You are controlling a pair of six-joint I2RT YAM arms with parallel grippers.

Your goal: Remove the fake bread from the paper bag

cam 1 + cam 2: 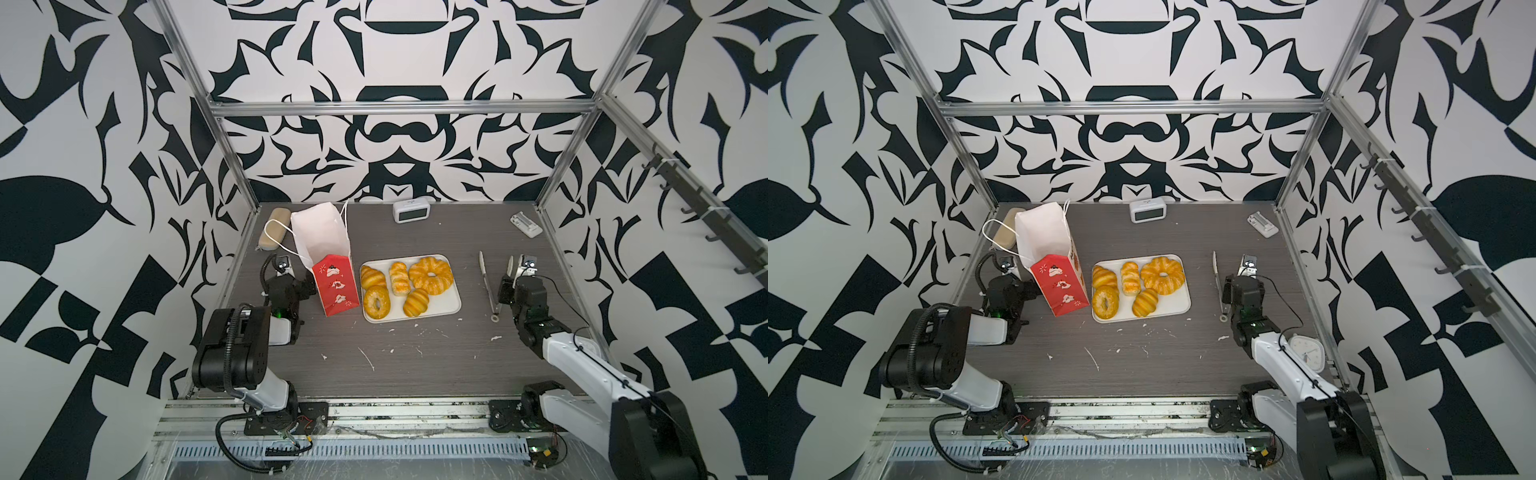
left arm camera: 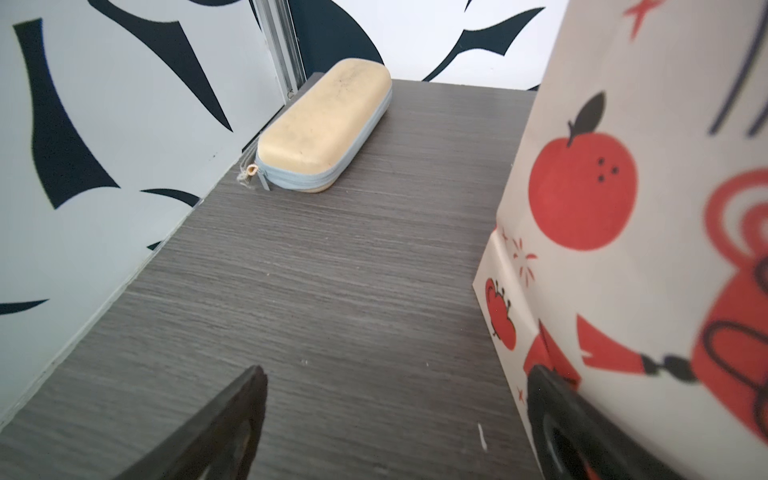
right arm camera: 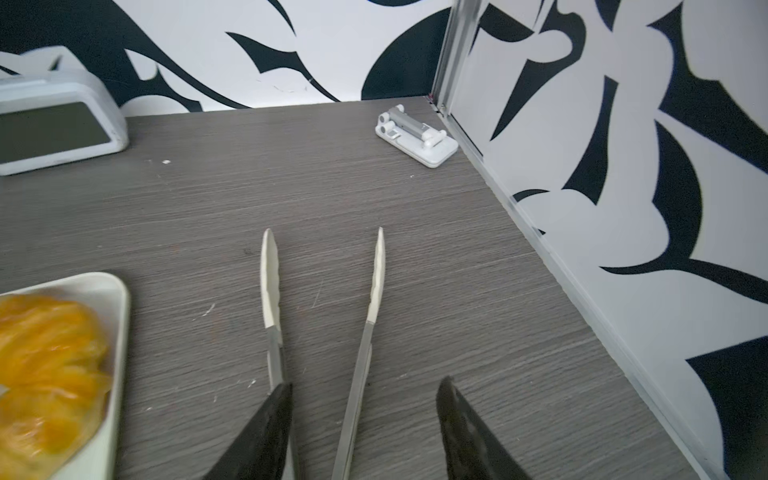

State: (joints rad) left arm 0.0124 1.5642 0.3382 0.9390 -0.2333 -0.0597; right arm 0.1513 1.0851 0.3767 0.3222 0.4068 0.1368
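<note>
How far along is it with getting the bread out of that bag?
Nearly finished, it seems. Done: five fake breads lie on the white tray, and the paper bag shows only white inside. In hand: nothing; the left fingers stand open beside the bag, the right fingers open over the tongs. Left: perhaps only checking the bag's hidden bottom.

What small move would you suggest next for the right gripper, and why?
Probably lift the open right gripper clear of the metal white-tipped tongs: all five golden-yellow toy pastries lie on the flat white tray, and the red-and-white paper bag shows no bread inside.
</note>
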